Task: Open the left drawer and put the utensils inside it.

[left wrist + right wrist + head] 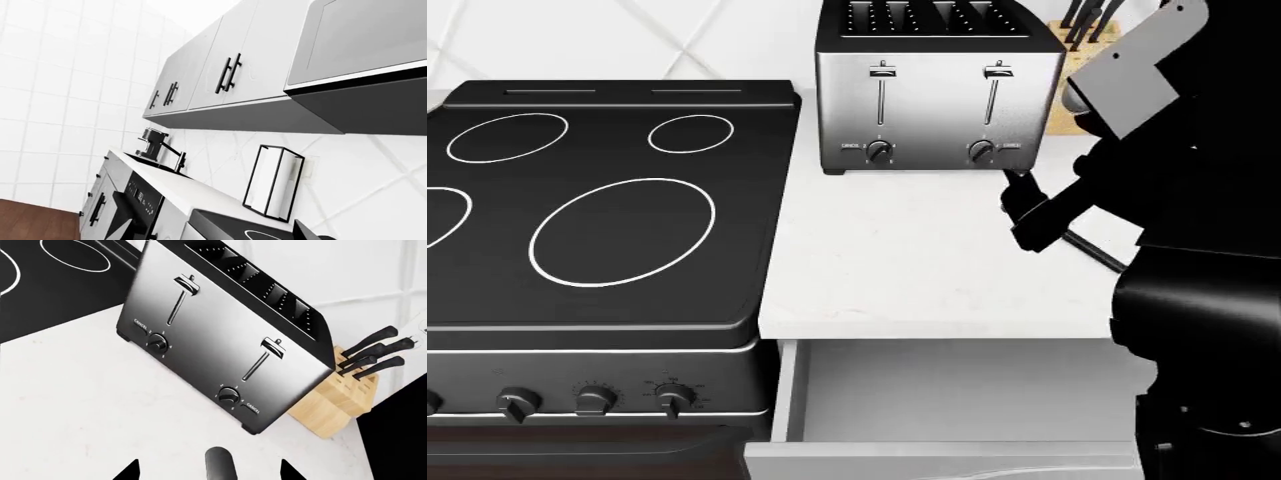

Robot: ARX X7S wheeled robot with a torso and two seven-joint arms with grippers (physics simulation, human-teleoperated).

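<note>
Open left drawer (961, 385) below right gripper (210, 471) over utensil handle (220, 467)

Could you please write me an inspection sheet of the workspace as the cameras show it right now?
Surface: white countertop beside a black cooktop.
Job's things: left drawer pulled open, visible inside plain white and bare; a dark handle shows between the right gripper's fingertips, and the same utensil runs on across the counter beyond the arm; which utensil cannot be told.
Clutter: steel toaster, wooden knife block.
Grippers: right gripper high over the counter, open jaws above the handle; left gripper's fingertips in view.
Cables: nothing seen.
Surroundings: white tiled wall, wall cabinets, coffee machine.
</note>
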